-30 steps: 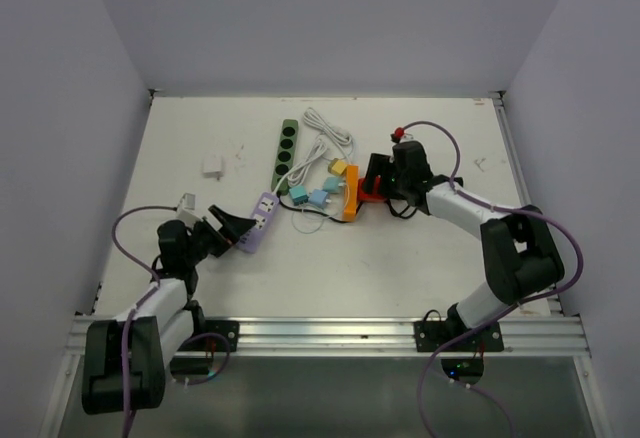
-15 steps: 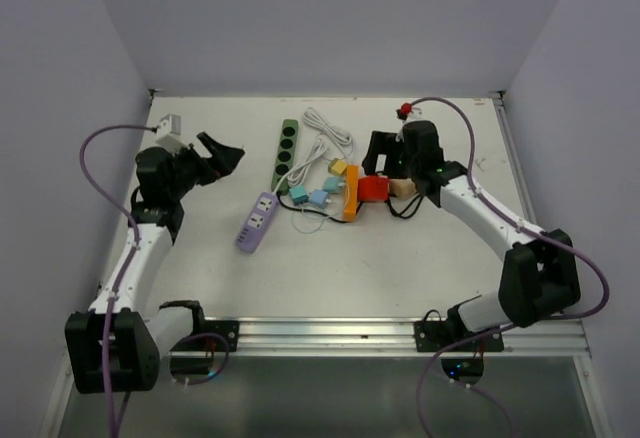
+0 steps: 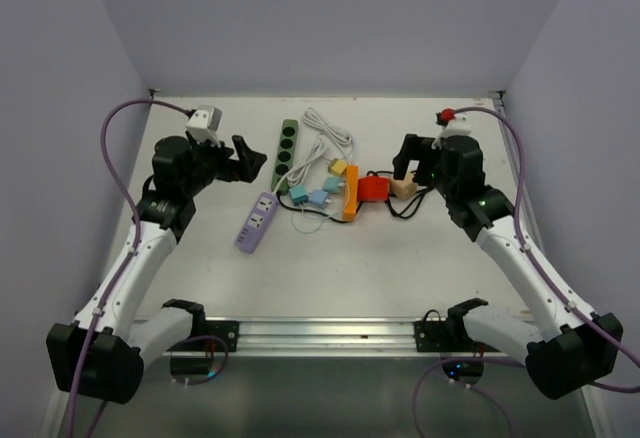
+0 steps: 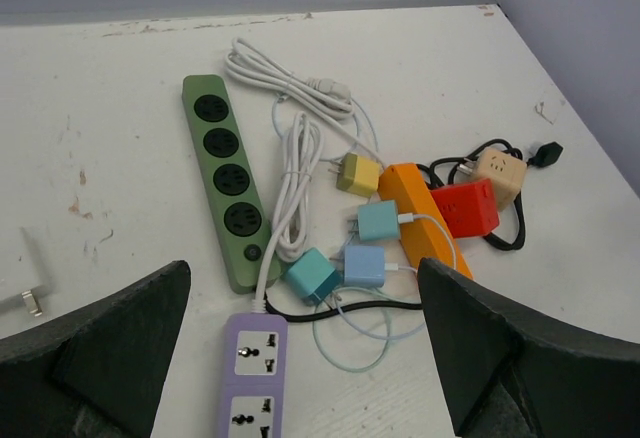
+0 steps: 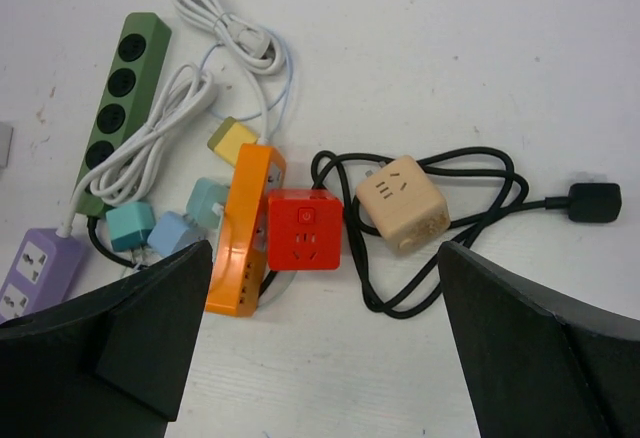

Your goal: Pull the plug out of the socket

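Two tools, each with fingers spread wide apart, hang above the table [image 3: 350, 258]. The socket [image 4: 222, 193], a dark-green strip, lies flat ahead of the left tool [image 4: 300, 358], nearer its left finger. Seen from the right tool [image 5: 320, 338], it lies ahead and far left, beyond the orange strip [image 5: 243, 228].

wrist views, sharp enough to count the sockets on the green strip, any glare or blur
Left wrist: sharp, evenly lit, no glare; the green strip shows four sockets plainly. Right wrist: equally sharp, soft shadows beside the beige cube; a white cord crosses the strip.
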`<state>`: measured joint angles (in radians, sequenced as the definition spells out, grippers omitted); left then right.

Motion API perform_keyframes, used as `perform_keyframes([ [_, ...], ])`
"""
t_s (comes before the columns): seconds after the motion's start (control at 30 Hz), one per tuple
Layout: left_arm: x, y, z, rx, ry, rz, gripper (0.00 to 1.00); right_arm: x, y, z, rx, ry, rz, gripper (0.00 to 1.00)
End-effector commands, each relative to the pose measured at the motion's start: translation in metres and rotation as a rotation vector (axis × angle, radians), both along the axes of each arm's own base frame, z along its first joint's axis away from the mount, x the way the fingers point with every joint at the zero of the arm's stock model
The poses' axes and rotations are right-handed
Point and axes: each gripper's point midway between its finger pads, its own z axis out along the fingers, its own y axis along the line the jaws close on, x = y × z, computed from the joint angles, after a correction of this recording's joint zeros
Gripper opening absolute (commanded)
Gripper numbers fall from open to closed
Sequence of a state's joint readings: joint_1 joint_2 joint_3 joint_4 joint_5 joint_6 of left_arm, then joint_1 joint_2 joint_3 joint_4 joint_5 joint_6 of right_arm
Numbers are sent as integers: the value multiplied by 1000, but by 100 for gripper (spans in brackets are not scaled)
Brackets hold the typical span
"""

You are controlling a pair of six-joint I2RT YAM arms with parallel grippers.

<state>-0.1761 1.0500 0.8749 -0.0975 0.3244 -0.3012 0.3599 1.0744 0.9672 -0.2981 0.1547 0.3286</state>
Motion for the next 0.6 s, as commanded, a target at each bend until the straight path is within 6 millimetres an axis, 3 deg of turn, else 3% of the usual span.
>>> perform_keyframes([
  [0.0, -11, 0, 13, 15, -79, -17, 100, -13, -15, -4, -4, 48, -75, 99],
  [0.1, -13, 0, 20, 11, -89, -20, 100, -19, -20, 2, 2, 52, -96, 99],
  [0.17, -15, 0, 20, 13, -87, -17, 100, -21, -38, 6, -34, 35, -184, 99],
  [0.23, -16, 5, 25, 18, -101, 3, 100, -23, -45, 6, -42, 26, -215, 99],
  [0.37, -17, 9, 29, 26, -118, 25, 100, -23, -50, 1, -46, 21, -246, 99],
  [0.5, -14, 10, 25, 39, -110, 31, 100, -22, -42, -15, -74, 67, -192, 99],
  [0.57, -10, 15, 19, 55, -93, 53, 100, -18, -43, -14, -62, 62, -211, 99],
])
